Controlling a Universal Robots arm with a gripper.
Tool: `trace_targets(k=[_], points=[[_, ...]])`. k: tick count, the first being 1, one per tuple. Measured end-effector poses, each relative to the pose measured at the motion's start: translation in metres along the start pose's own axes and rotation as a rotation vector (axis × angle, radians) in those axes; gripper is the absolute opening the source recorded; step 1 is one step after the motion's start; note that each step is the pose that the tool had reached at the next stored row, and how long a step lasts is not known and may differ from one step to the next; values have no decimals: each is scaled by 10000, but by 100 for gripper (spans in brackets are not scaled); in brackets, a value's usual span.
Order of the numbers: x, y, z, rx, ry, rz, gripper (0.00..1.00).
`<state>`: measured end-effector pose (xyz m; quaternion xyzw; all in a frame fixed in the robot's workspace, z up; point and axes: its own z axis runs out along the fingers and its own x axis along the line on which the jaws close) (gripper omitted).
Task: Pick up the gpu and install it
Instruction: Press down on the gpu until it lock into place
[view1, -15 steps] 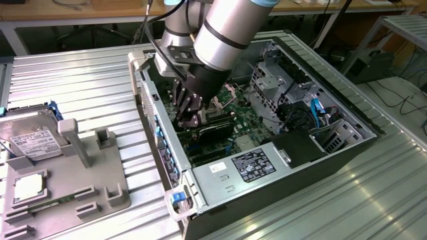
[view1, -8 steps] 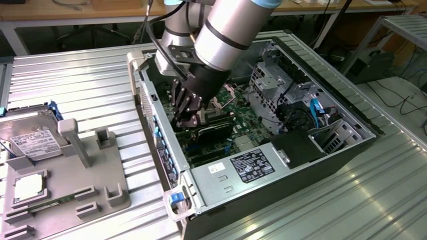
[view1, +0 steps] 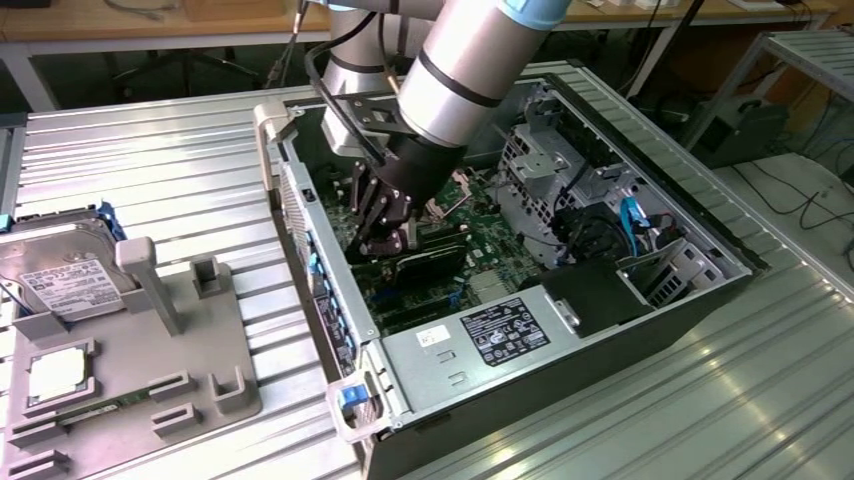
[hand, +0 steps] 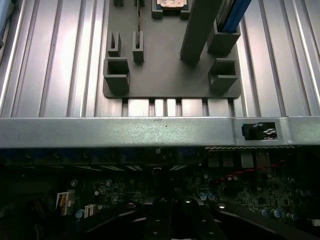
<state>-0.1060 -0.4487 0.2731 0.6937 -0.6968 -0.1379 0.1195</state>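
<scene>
One arm reaches down into the open computer case (view1: 534, 330), and its hand (view1: 380, 240) is pressed together low over the motherboard (view1: 474, 250). The gpu (view1: 434, 262) sits just beside the fingertips, a dark card lying along the board near the case's rear wall; whether the hand pinches its edge or merely presses on it is hard to tell, since the fingers hide the contact. In the wrist view the fingertips (hand: 172, 220) hover dark above the circuit board, with the case's metal rim (hand: 150, 131) crossing just beyond.

My worry is seating: if the card is slightly tilted or off the slot, downward force could bend it or stress the board, and the silver bracket end could catch on the rear wall. The arm also passes close to the drive cage (view1: 561, 160) and the blue cables (view1: 634, 220), so a sideways drift might snag them.

Ribbed metal sheeting forms the counter (view1: 160, 170). On the exterior view's left stands a grey holder tray (view1: 187, 370) with a hard drive (view1: 60, 275) propped in it and a processor (view1: 56, 375) lying flat. Beyond are wooden desks (view1: 160, 25) and cables on the floor.
</scene>
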Motion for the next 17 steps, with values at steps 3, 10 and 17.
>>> trace_targets(k=[3, 10, 17], points=[[-1, 1, 0, 189, 13, -77, 11], [-5, 7, 7, 713, 30, -179, 11], [-5, 8, 5, 711, 7, -186, 11]])
